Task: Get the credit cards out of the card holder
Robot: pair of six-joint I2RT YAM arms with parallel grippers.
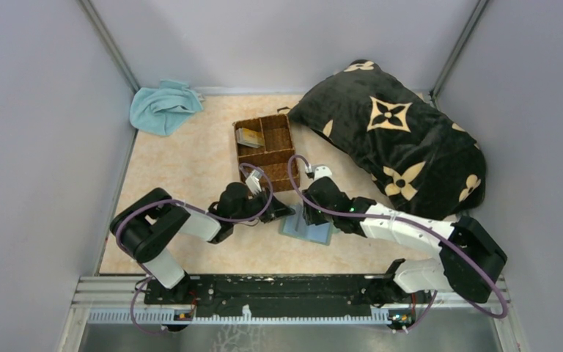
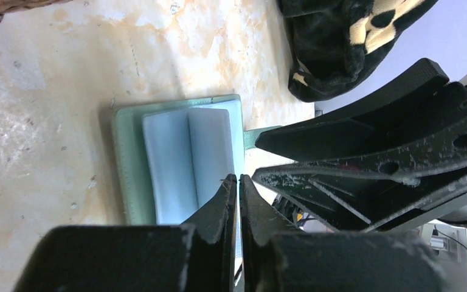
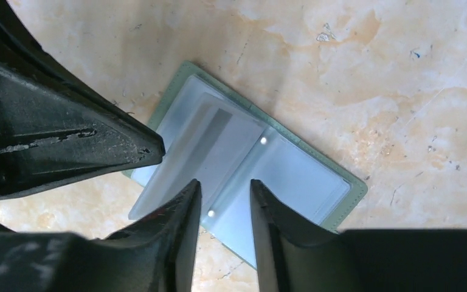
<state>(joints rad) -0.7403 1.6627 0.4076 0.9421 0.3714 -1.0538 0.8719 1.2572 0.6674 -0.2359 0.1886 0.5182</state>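
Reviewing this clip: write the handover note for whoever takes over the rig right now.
Left gripper: shut, tips at the edge of the card holder.
Right gripper: open, empty, above the holder.
Card holder: lying open on the table, just in front of the wicker basket.
Done: some credit cards lie in the basket's far-left compartment.
Left: a card appears to sit in one clear pocket; pull it out.
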